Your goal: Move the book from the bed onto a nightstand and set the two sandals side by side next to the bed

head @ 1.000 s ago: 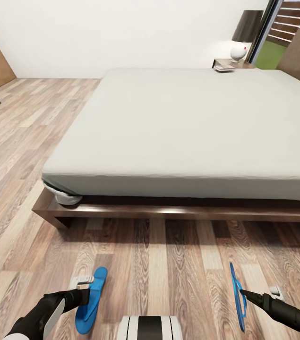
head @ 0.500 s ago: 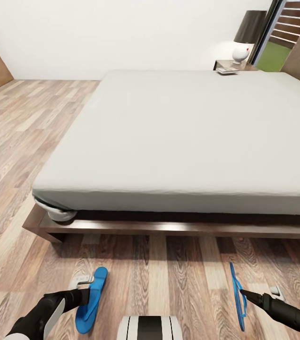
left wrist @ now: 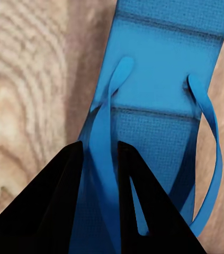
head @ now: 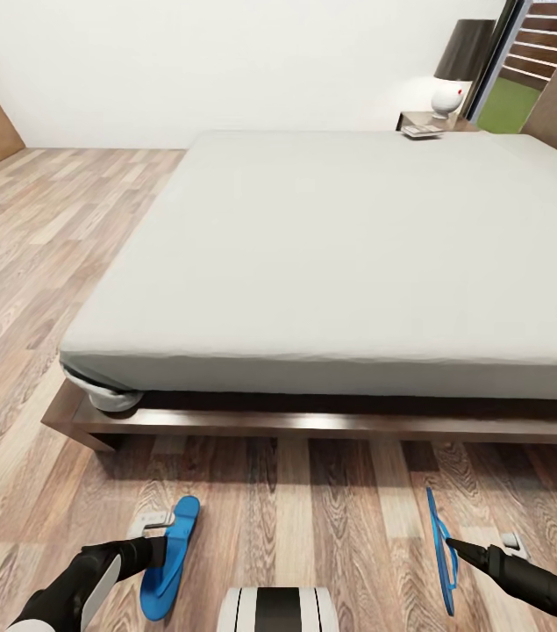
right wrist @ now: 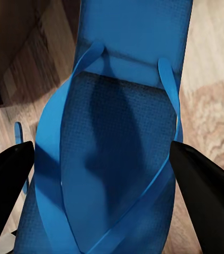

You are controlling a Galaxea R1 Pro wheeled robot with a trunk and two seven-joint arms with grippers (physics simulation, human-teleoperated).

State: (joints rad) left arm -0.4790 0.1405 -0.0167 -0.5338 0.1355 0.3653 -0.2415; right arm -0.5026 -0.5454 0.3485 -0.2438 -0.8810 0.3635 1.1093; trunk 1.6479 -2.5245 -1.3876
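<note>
My left gripper [head: 162,551] is shut on a strap of one blue sandal [head: 169,560], which lies roughly flat, low over the wood floor. In the left wrist view both fingers [left wrist: 53,206] pinch that strap of the sandal [left wrist: 159,79]. My right gripper [head: 450,546] is shut on the other sandal [head: 439,544], held on edge; its fingers [right wrist: 8,174] clamp the sandal [right wrist: 127,63] across its width. The bed [head: 331,254] stands just ahead, its mattress bare. At the far right corner is the nightstand [head: 411,117] with a small flat thing, seemingly the book [head: 422,131], on it.
The bed's dark wooden frame [head: 313,423] juts out low over the floor just ahead of both sandals. A white lamp with a dark shade [head: 453,75] stands on the nightstand beside the window [head: 524,61]. Open plank floor [head: 41,263] stretches along the bed's left side.
The whole view shifted a second ago as the camera moved nearer the bed, and has been still for the last half second. Both grippers keep the sandals in the same pose.
</note>
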